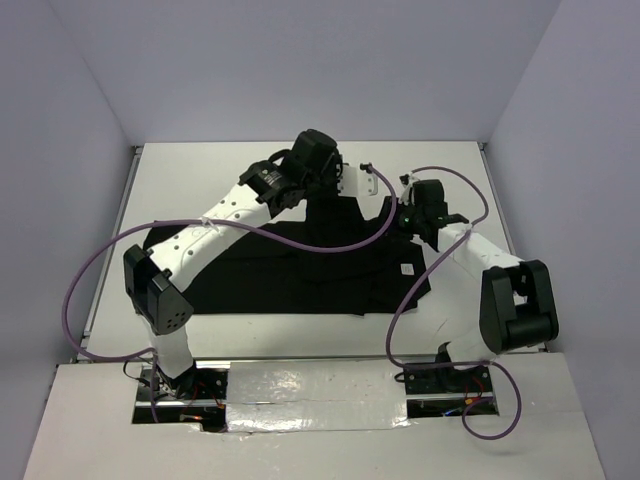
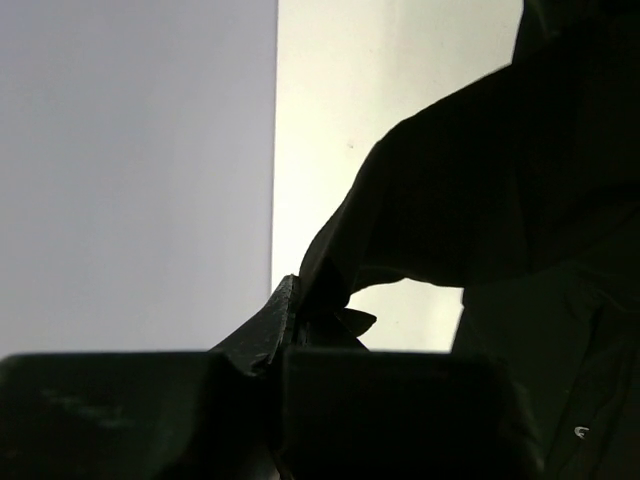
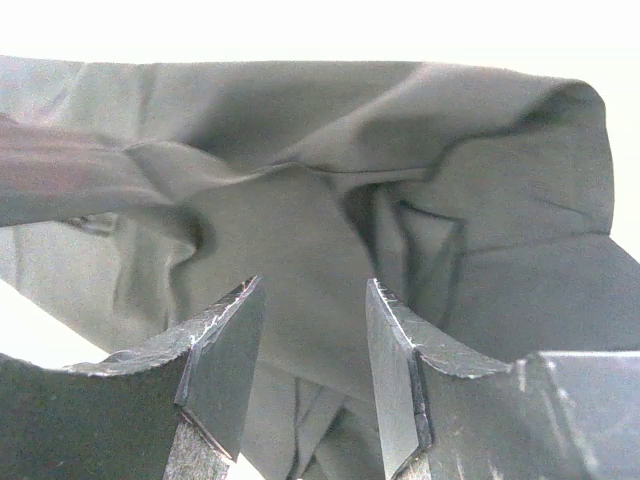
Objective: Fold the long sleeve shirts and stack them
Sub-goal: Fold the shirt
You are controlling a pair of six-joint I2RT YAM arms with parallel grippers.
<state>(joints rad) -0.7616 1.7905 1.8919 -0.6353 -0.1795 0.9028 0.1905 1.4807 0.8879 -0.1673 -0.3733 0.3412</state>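
I work over a flat white matte tabletop (image 1: 240, 165). Beyond its far edge rises a plain pale lilac-grey back wall (image 1: 300, 60). Matching lilac-grey side panels close it in, one along its left edge (image 1: 50, 150) and one along its right edge (image 1: 585, 120). A thin grey metal rail (image 1: 108, 255) runs down the tabletop's left edge. Just past its near edge lies a wrinkled strip of shiny silver tape (image 1: 310, 395), set in a flat white board (image 1: 90, 430). The light is soft and even. Seen low from my left wrist, the tabletop glares pale yellow-white.
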